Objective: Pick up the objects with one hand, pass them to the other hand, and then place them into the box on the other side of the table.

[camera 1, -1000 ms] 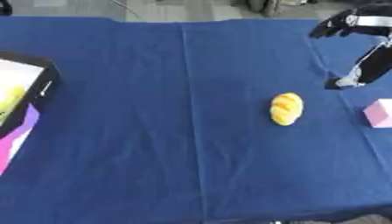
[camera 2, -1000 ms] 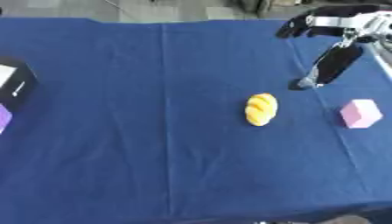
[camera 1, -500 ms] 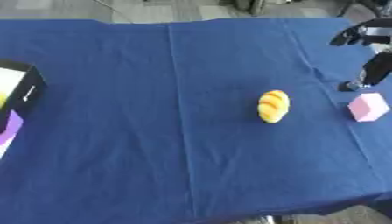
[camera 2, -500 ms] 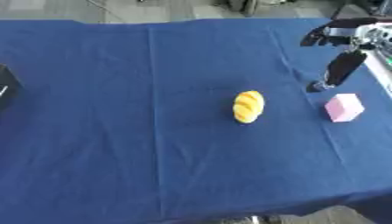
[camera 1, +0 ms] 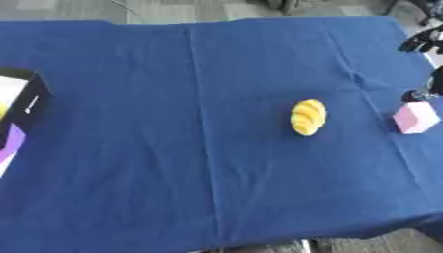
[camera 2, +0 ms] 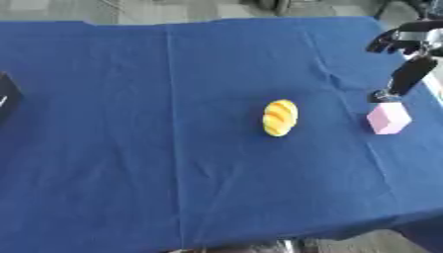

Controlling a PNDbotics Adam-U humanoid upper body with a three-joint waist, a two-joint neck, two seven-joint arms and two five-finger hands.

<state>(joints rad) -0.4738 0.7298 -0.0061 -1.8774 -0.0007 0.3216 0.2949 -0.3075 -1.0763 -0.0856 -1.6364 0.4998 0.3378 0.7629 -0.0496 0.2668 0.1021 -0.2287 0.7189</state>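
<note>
One yellow bread-shaped object and one pink block lie well apart on the blue tablecloth, with open cloth between them and the single black box at the far left edge. Only the right hand shows, at the right edge: a long finger points down, its tip just beyond the pink block, grasping nothing, while other fingers spread above.
</note>
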